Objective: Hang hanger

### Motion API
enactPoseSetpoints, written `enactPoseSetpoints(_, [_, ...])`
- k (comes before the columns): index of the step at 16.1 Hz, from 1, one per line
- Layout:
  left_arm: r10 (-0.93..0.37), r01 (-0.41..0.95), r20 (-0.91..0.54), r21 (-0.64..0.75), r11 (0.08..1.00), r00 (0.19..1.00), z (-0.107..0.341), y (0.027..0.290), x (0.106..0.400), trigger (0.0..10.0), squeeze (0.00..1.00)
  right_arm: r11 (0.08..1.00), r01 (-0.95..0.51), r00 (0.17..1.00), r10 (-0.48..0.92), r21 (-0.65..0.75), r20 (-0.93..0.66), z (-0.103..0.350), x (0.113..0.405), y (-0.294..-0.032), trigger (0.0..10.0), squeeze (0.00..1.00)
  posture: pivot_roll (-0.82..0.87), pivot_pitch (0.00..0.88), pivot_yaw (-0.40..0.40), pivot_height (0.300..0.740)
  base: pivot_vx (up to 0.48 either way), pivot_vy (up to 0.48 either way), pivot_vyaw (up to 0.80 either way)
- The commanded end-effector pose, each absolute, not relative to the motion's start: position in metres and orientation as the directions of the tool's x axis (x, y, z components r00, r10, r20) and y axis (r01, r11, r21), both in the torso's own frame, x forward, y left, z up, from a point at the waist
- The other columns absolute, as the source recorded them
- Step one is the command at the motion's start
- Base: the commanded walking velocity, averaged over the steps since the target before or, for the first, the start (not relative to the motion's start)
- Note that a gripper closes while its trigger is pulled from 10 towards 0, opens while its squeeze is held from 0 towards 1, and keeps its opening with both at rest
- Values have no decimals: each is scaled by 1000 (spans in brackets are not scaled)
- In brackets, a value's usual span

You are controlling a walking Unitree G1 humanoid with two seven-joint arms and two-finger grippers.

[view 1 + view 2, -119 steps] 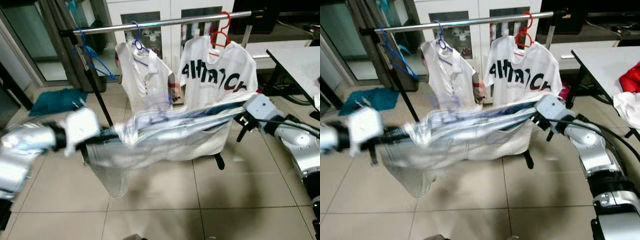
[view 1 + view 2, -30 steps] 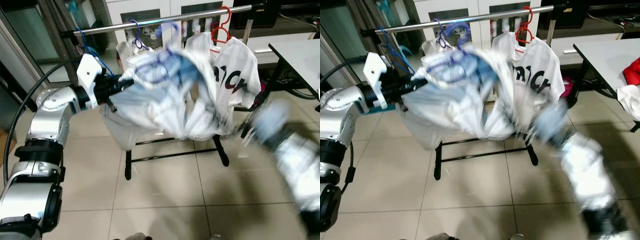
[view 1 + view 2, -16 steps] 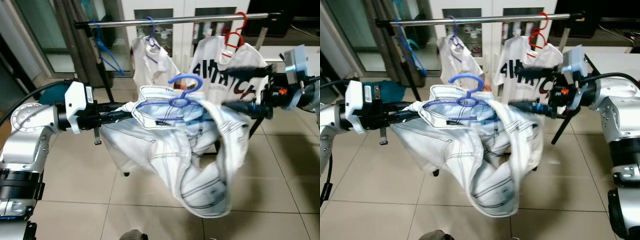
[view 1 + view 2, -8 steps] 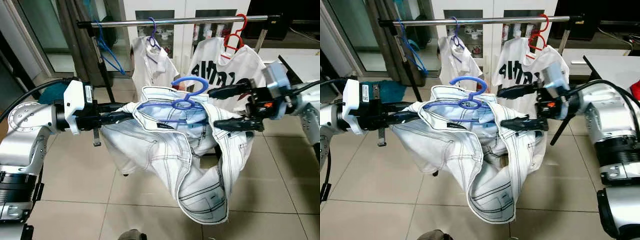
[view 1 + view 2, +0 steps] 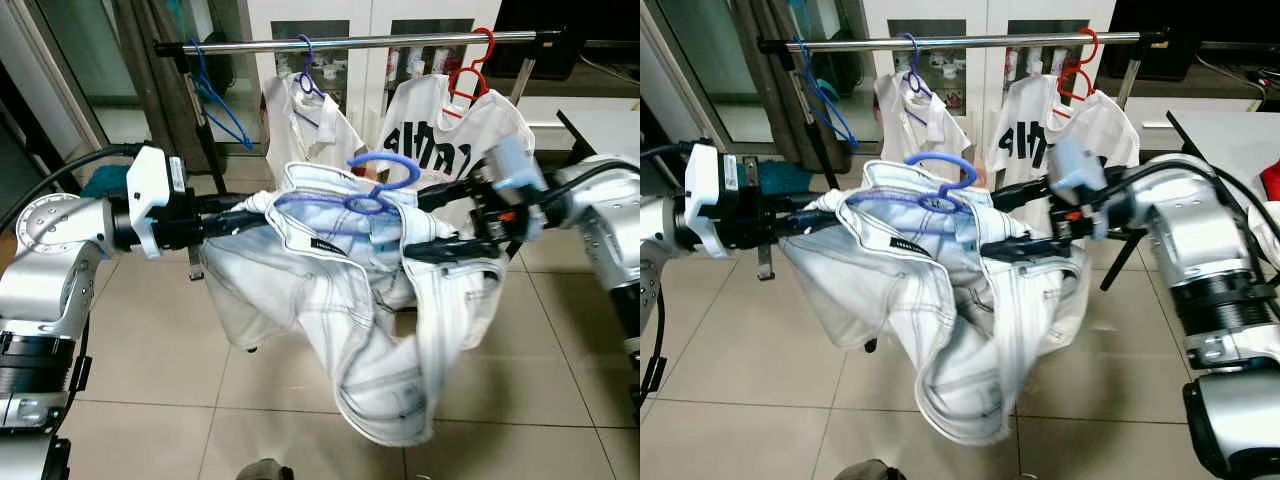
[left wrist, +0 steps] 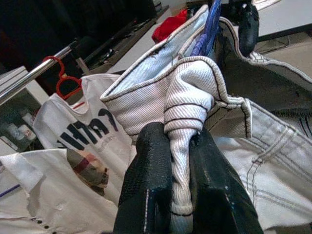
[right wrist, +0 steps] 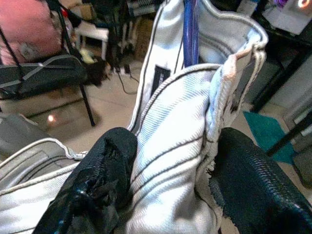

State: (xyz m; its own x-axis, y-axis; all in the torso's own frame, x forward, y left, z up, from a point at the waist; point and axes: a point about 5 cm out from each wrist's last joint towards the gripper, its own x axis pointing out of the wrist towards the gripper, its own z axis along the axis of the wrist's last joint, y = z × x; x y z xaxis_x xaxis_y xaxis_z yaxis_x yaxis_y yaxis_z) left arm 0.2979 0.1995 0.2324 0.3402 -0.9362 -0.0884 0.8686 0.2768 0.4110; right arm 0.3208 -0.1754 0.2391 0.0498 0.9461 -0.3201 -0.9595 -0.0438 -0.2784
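Head views: pale jeans on a blue hanger held out between both arms, below and in front of the rail; hook not on the rail. Two shirts hang behind, plus a spare blue hanger at the rail's left end.

Left wrist view: left gripper pinched tight on a bunched waistband fold.

Right wrist view: right gripper spread fairly wide, with waistband denim between its fingers; hanger shaft just beyond.
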Motion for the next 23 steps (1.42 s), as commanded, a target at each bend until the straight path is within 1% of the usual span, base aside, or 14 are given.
enactPoseSetpoints(1, [-936, 820, 10, 480, 313, 352, 255, 200, 300, 0, 0, -45, -960, 56, 936, -277, -347, 235, 321, -170, 0, 0, -91, 0, 67, 740, 0, 0, 0])
enactPoseSetpoints(9, [-924, 795, 40, 497, 348, 380, 255, 201, 305, 0, 0, -2, -949, 121, 922, -316, -368, 235, 320, -166, 0, 0, -97, 0, 62, 740, 0, 0, 0])
enactPoseSetpoints(13, [-915, 786, 49, 496, 369, 400, 254, 206, 307, 0, 0, 46, -942, 173, 915, -331, -364, 235, 320, -167, 0, 0, -101, 0, 62, 740, 0, 0, 0])
enactPoseSetpoints(16, [-909, 781, 58, 491, 386, 413, 253, 208, 309, 0, 0, 50, -953, 153, 930, -299, -333, 233, 310, -166, 0, 0, -100, 0, 64, 740, 0, 0, 0])
enactPoseSetpoints(17, [-898, 763, 70, 502, 407, 433, 253, 209, 310, 0, 0, 56, -956, 151, 935, -286, -321, 231, 308, -167, 0, 0, -100, 0, 64, 740, 0, 0, 0])
enactPoseSetpoints(18, [-902, 773, 69, 490, 403, 427, 252, 209, 310, 10000, 271, 65, -957, 156, 936, -283, -315, 230, 307, -167, 0, 0, -100, 0, 64, 740, 0, 0, 0])
enactPoseSetpoints(19, [-911, 792, 61, 472, 386, 408, 251, 208, 310, 10000, 271, 68, -957, 159, 936, -282, -314, 230, 307, -167, 0, 0, -100, 0, 64, 740, 0, 0, 0])
enactPoseSetpoints(20, [-919, 810, 33, 461, 362, 392, 247, 210, 308, 10000, 1000, 92, -955, 181, 934, -282, -308, 228, 306, -169, 0, 0, -100, 0, 64, 740, 0, 0, 0])
enactPoseSetpoints(23, [-922, 824, 12, 445, 351, 387, 243, 215, 304, 10000, 1000, 151, -943, 255, 901, -297, -351, 218, 303, -180, 0, 0, -104, 0, 65, 740, 0, 0, 0])
